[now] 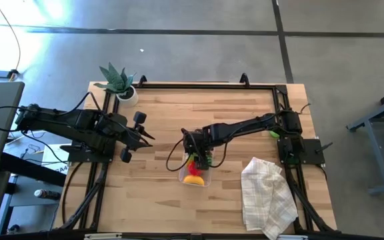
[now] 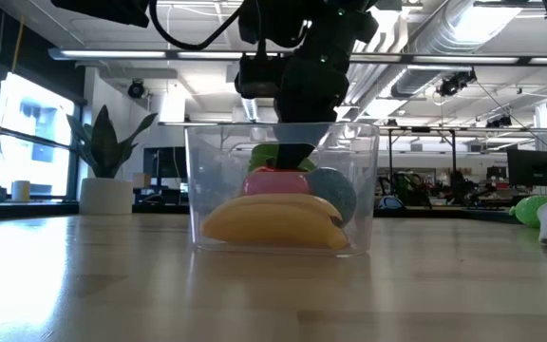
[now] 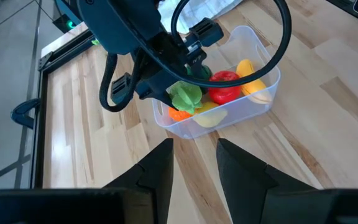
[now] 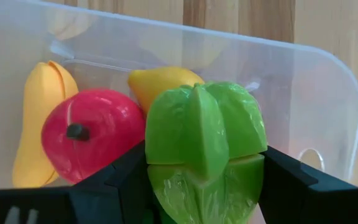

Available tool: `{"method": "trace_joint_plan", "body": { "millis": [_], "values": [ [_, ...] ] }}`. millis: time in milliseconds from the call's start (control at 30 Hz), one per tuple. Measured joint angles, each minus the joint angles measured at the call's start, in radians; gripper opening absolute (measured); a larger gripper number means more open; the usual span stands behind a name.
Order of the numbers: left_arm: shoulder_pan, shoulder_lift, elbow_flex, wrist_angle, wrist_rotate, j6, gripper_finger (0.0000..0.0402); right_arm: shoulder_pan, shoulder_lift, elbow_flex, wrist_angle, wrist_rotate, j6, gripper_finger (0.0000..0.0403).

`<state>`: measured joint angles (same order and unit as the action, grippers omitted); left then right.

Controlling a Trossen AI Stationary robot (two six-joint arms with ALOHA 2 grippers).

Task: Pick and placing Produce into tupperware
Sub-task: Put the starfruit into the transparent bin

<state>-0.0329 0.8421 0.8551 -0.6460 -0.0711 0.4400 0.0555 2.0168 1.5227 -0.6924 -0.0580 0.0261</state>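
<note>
Right end effector (image 4: 197, 180) is over the clear tupperware tub (image 1: 197, 179) near the middle of the wooden surface (image 1: 159, 207), fingers clamped on a ridged green toy fruit (image 4: 204, 140), star-fruit-like in section. The wrist view shows the piece already within the tub walls, just above a red apple-like piece (image 4: 86, 134), a yellow lemon (image 4: 160, 84) and a yellow banana (image 2: 273, 223) lying inside. You are at the release step, by my reading. Lower a little so the green piece settles against the others rather than drops and bounces out; the tub is light and could skid if a finger catches its rim (image 3: 253, 37). Spread the fingers only while clear of the walls, then lift straight up. Left end effector (image 3: 194, 165) waits at the left of the surface, fingers parted and holding nothing. A green piece (image 2: 532, 209) sits far right, by the white cloth (image 1: 269, 197); likely next.
</note>
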Motion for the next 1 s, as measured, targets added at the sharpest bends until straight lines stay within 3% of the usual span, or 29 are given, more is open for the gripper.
{"method": "trace_joint_plan", "body": {
  "millis": [1000],
  "values": [
    [0.0, 0.0, 0.0, 0.0, 0.0, 0.0, 0.0111, 0.003, 0.0, 0.0, 0.007, -0.002, 0.006, 0.0282]
  ]
}}
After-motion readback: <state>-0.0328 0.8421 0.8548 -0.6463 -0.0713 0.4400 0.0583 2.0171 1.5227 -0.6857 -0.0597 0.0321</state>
